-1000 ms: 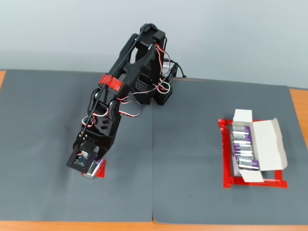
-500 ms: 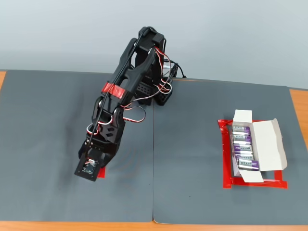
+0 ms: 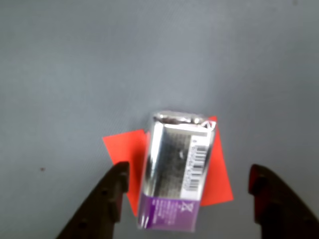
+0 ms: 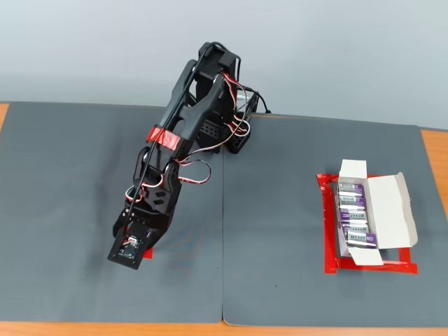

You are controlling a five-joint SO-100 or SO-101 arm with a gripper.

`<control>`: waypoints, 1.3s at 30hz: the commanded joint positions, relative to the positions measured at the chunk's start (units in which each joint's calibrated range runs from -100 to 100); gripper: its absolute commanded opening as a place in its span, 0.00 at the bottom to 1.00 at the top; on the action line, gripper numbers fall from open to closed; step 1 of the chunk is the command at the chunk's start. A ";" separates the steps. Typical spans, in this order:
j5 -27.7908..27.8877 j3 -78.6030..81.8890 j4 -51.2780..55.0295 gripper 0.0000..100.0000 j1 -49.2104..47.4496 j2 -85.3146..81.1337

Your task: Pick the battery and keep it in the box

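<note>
In the wrist view a silver and purple battery lies on a small red patch on the grey mat. My gripper is open, one black finger on each side of the battery and neither touching it. In the fixed view my gripper is low over the mat at the left and the arm hides the battery beneath it. The white box lies open at the right inside a red tape outline, with several purple and silver batteries lined up in it.
The arm's base stands at the back middle of the grey mat. Orange table shows along the front edge and at the right. A seam in the mat runs down the middle.
The arm has reached further forward and lower. The battery that showed beside the gripper a second ago is now covered by the gripper in the fixed view.
</note>
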 commanded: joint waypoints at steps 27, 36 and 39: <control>-0.14 -2.76 -0.40 0.27 1.70 1.47; 0.22 -2.76 -0.40 0.03 1.63 1.47; 0.22 -2.58 -0.40 0.03 1.63 1.47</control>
